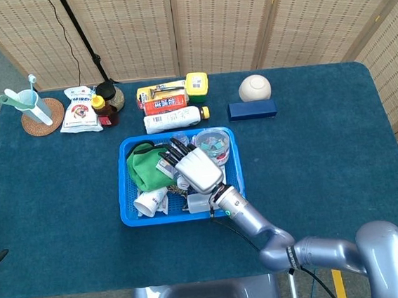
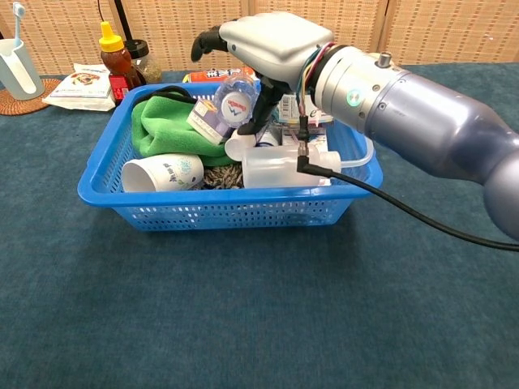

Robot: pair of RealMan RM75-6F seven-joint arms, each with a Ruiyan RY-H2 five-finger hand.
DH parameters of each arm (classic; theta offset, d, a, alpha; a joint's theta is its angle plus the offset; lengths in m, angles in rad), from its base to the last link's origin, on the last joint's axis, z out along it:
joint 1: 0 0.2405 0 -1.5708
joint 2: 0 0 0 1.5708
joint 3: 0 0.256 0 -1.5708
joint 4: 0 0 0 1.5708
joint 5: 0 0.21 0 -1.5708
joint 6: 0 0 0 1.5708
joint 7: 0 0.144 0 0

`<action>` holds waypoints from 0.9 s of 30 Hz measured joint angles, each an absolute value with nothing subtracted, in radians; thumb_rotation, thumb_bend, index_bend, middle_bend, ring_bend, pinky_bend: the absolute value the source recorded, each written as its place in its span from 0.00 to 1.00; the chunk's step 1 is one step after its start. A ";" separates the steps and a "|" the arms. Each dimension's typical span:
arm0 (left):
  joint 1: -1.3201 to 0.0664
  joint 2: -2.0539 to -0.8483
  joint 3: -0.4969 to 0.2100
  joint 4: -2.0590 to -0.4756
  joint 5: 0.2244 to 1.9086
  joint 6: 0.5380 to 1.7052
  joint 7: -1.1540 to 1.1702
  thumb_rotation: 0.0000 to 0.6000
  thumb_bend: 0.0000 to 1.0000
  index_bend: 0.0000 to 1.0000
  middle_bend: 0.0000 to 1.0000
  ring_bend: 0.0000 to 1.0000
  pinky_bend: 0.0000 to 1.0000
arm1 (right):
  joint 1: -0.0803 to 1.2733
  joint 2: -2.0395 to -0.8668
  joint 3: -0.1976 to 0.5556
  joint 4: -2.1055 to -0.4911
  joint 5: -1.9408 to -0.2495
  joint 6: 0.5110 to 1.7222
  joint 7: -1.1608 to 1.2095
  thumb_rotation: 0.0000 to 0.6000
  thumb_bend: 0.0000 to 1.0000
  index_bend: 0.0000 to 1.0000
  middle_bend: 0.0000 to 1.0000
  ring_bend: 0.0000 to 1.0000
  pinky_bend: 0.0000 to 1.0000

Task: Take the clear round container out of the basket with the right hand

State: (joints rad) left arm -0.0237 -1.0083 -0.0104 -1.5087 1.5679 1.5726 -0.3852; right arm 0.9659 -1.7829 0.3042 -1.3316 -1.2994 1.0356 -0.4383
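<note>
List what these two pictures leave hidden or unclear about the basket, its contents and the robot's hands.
- Right hand: chest view doesn't settle whether it holds anything.
- Clear round container: hand covers its left edge in head view.
- Basket: arm hides its right end in chest view.
- Left hand: outside both views, except a fingertip in head view.

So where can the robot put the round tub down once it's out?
Bare table lies right of the blue basket, below the navy box; more lies left of the basket. The back row around the white bottle is crowded.
</note>
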 measured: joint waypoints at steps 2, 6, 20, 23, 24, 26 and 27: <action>-0.023 -1.008 -0.011 -1.507 1.567 1.574 -0.389 1.00 0.00 0.00 0.00 0.00 0.00 | 0.966 -1.792 0.301 -1.311 -1.324 1.056 -0.409 1.00 0.36 0.48 0.41 0.36 0.56; -0.022 -1.007 -0.010 -1.506 1.570 1.576 -0.390 1.00 0.00 0.00 0.00 0.00 0.00 | 0.966 -1.806 0.291 -1.272 -1.380 1.096 -0.336 1.00 0.50 0.58 0.50 0.44 0.59; -0.023 -1.009 -0.007 -1.511 1.575 1.573 -0.375 1.00 0.00 0.00 0.00 0.00 0.00 | 0.939 -1.698 0.319 -1.362 -1.491 1.244 -0.284 1.00 0.54 0.60 0.51 0.44 0.60; -0.023 -1.010 -0.005 -1.513 1.580 1.575 -0.368 1.00 0.00 0.00 0.00 0.00 0.00 | 0.920 -1.633 0.333 -1.391 -1.492 1.257 -0.292 1.00 0.54 0.60 0.51 0.44 0.60; -0.023 -1.010 -0.004 -1.514 1.582 1.577 -0.365 1.00 0.00 0.00 0.00 0.00 0.00 | 0.913 -1.612 0.337 -1.396 -1.489 1.259 -0.293 1.00 0.54 0.60 0.51 0.44 0.60; -0.023 -1.012 -0.003 -1.516 1.585 1.577 -0.358 1.00 0.00 0.00 0.00 0.00 0.00 | 0.891 -1.563 0.340 -1.397 -1.477 1.260 -0.293 1.00 0.54 0.60 0.51 0.44 0.60; -0.023 -1.013 -0.002 -1.517 1.586 1.576 -0.355 1.00 0.00 0.00 0.00 0.00 0.00 | 0.880 -1.544 0.340 -1.393 -1.471 1.259 -0.290 1.00 0.54 0.60 0.51 0.44 0.60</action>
